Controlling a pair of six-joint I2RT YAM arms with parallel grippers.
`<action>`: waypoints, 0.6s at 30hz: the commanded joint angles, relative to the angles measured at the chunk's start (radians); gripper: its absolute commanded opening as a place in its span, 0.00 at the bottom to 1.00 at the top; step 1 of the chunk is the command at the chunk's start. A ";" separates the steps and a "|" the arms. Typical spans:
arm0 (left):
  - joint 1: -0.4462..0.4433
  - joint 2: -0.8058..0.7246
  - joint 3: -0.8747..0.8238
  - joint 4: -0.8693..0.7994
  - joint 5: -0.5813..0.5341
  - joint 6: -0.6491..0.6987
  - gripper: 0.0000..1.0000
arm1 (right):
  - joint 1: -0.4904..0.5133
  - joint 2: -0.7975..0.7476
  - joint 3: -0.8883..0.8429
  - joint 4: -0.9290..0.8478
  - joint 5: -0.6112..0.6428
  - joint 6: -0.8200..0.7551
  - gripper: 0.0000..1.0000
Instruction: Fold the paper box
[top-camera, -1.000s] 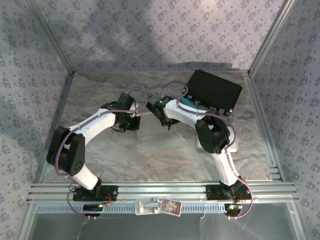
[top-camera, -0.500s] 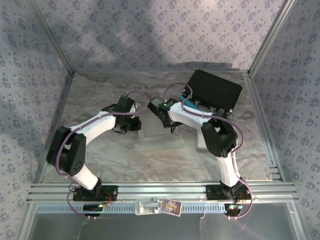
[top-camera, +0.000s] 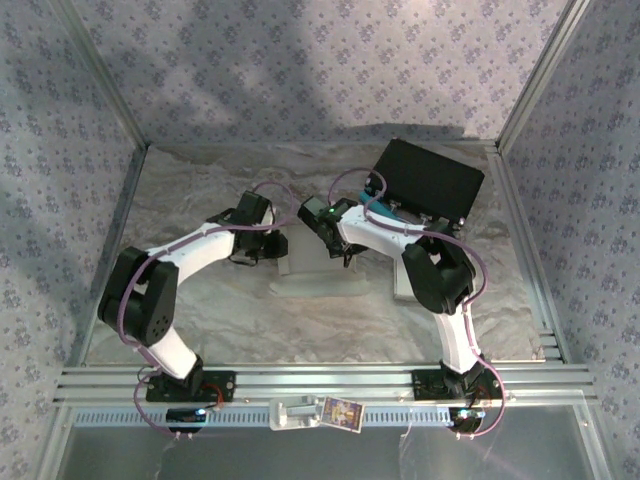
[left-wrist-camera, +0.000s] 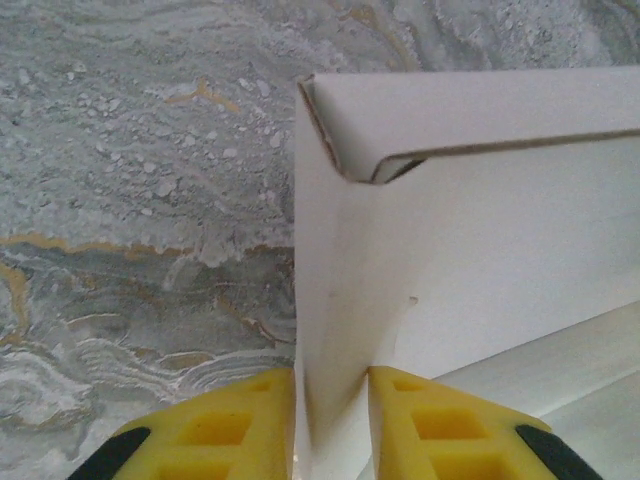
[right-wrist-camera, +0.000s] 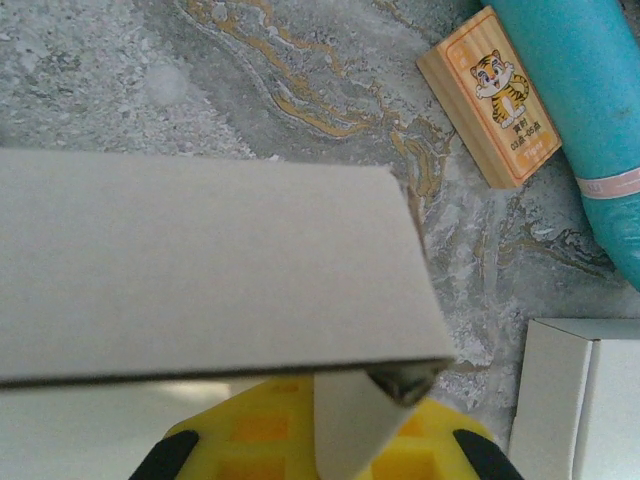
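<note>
The white paper box (top-camera: 315, 262) lies mid-table, part folded, with its side walls standing. My left gripper (top-camera: 272, 245) is opening around the box's left wall. In the left wrist view the yellow fingers (left-wrist-camera: 225, 430) straddle that upright white wall (left-wrist-camera: 340, 330), and a folded flap (left-wrist-camera: 470, 110) runs off to the right above it. My right gripper (top-camera: 343, 248) grips the box's right side. In the right wrist view a broad grey-white panel (right-wrist-camera: 200, 270) lies above the yellow fingers (right-wrist-camera: 260, 440), which pinch a white tab (right-wrist-camera: 345, 425).
A black case (top-camera: 430, 180) stands at the back right. A teal cylinder (right-wrist-camera: 585, 110) and a small wooden block with a tiger picture (right-wrist-camera: 495, 95) lie by it. Another white box (right-wrist-camera: 585, 400) sits to the right. Metal rails (top-camera: 320, 380) run along the near edge.
The left gripper has begun to open, while the right has stayed closed. The walls now stand more upright than a second ago.
</note>
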 joint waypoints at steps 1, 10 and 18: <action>0.007 0.014 -0.017 0.032 -0.005 -0.006 0.30 | 0.002 -0.017 -0.023 -0.022 -0.006 -0.021 0.00; 0.007 0.031 -0.034 0.047 -0.002 0.001 0.24 | 0.003 -0.017 -0.028 -0.011 -0.017 -0.022 0.00; -0.035 0.054 0.003 -0.032 -0.160 -0.017 0.14 | 0.010 -0.014 -0.018 -0.024 0.002 -0.014 0.00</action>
